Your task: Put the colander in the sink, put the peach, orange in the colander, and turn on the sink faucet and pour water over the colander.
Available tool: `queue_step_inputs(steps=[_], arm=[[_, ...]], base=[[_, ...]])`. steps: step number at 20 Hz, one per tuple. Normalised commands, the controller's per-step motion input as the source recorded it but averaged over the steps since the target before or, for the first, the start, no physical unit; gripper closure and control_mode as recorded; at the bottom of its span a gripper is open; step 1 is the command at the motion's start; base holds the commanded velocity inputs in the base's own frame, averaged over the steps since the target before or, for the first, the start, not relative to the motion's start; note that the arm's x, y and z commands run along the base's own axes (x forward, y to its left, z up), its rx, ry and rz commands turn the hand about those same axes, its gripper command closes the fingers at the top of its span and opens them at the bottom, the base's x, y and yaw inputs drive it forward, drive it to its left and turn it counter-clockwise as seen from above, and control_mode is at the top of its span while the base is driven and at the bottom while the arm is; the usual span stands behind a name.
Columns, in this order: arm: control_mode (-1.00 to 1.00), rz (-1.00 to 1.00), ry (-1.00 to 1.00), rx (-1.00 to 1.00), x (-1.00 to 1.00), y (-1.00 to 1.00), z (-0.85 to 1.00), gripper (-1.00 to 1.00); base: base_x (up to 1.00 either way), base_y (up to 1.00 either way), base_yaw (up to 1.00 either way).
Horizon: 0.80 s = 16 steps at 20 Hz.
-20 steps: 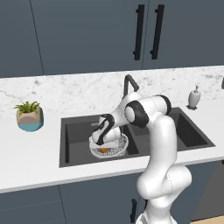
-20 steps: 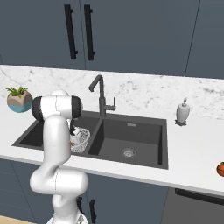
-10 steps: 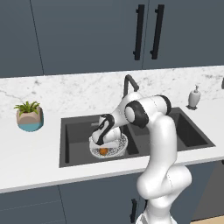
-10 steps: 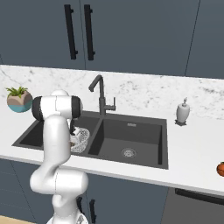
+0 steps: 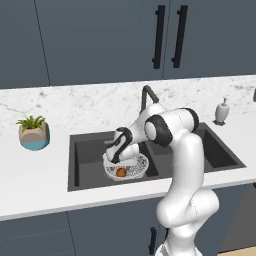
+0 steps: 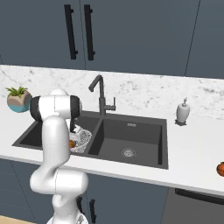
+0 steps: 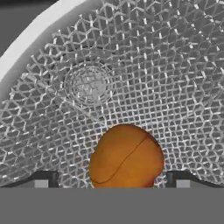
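In the sink [image 5: 85, 150], the gripper [image 7: 112, 179] is hanging jaws apart over the colander [image 5: 126, 167], apparently leaving the peach [image 7: 127, 157] inside.

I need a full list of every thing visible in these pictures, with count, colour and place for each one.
sink: one, dark grey, double basin, set in counter
colander: one, white mesh, in left basin
peach: one, reddish-orange, inside colander
orange: one, at counter's right edge
sink faucet: one, black, behind sink
soap dispenser: one, white, right of sink
plant pot: one, left counter
cabinets: dark blue, above
gripper: one, jaws apart, peach between them
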Motion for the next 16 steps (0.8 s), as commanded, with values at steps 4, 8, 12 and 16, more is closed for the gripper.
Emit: queue_step_inputs(steps=[4,8,12,16], arm=[[-1.0,-0.01,-0.1,0.0,-0.18,-0.25,0.67,-1.0],[-1.0,-0.07,-0.03,0.0,-0.41,-0.32,0.61,-1.0],[-1.0,-0.11,0.0,-0.02,-0.62,-0.52,0.31,-1.0],[-1.0,-0.12,0.0,0.0,-0.93,-0.56,0.29,-1.0]], base=[[0.0,0.0,0.0],[0.0,0.0,0.0],[0.0,0.0,0.0],[0.0,0.0,0.0]])
